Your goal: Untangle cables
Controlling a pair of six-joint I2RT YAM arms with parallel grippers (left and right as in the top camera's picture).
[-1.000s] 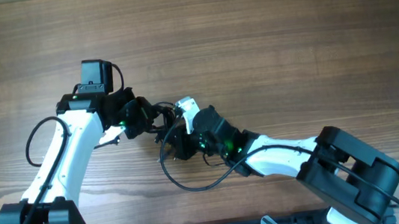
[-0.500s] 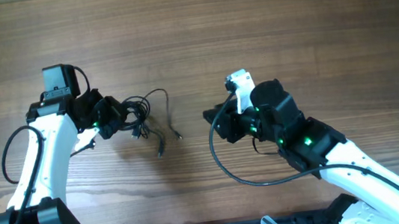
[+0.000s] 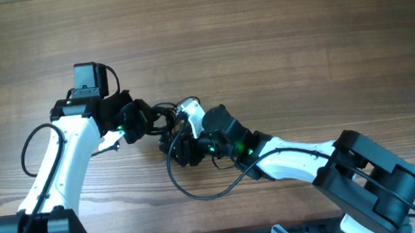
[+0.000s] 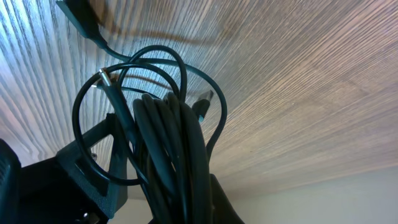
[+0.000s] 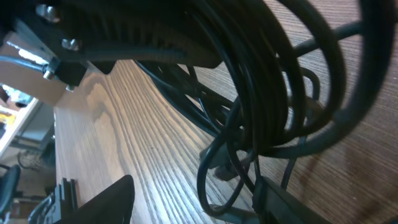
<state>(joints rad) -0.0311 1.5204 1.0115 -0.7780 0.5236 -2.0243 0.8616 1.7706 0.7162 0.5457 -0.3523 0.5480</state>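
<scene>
**Q:** Where are the cables, and how do they lie?

**A:** The cables (image 3: 162, 115) are a small dark bunch a little left of centre, held up above the wooden table (image 3: 283, 21), right between the two arms. The left wrist view shows a thick hank of thin black cords. A few loose loops spring out of it, and a small plug end (image 4: 203, 102) pokes from the side. The hank is lifted off the wood.

**Q:** Why would they be held like that?

**A:** My reading is that one arm anchors the tangle so the other can single out a strand and draw it clear. Both arms crowd in close because the cords are so thin and tightly packed.

**Q:** And the grippers?

**A:** The left gripper (image 3: 142, 118) is clamped tight on the hank, with the cords pinched between its jaws. The right gripper (image 5: 193, 183) sits against the bunch from the opposite side, its jaws well apart. Loops hang in the gap between them, close to one jaw, but nothing is pinched there. I cannot tell whether any strand touches that jaw.
</scene>
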